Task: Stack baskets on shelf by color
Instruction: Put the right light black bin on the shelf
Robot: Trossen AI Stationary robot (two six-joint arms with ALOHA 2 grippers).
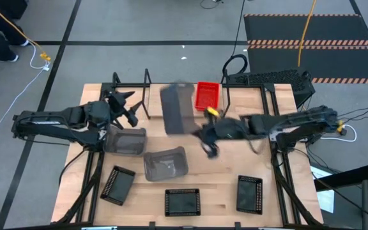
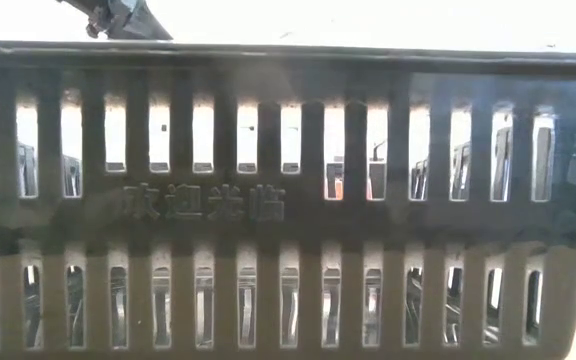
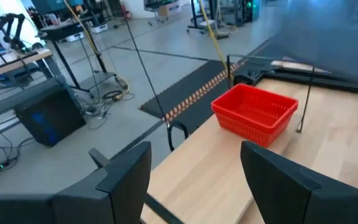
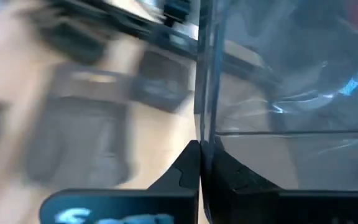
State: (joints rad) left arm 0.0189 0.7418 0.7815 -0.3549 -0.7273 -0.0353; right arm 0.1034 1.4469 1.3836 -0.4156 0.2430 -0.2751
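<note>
A grey see-through plastic basket (image 1: 176, 108) hangs blurred above the light-wood counter (image 1: 222, 185), just beside the red perforated basket (image 1: 207, 95) on the shelf. The right claw (image 4: 199, 163) is clamped on its wall, fingers pressed together. The left claw (image 3: 194, 180) hovers spread wide, empty. Raised characters on the black basket (image 2: 288, 200) blocking the low view read 欢迎光临.

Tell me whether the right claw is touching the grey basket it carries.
Touching: the right wrist view shows the right claw pinched shut on the grey basket's wall.
</note>
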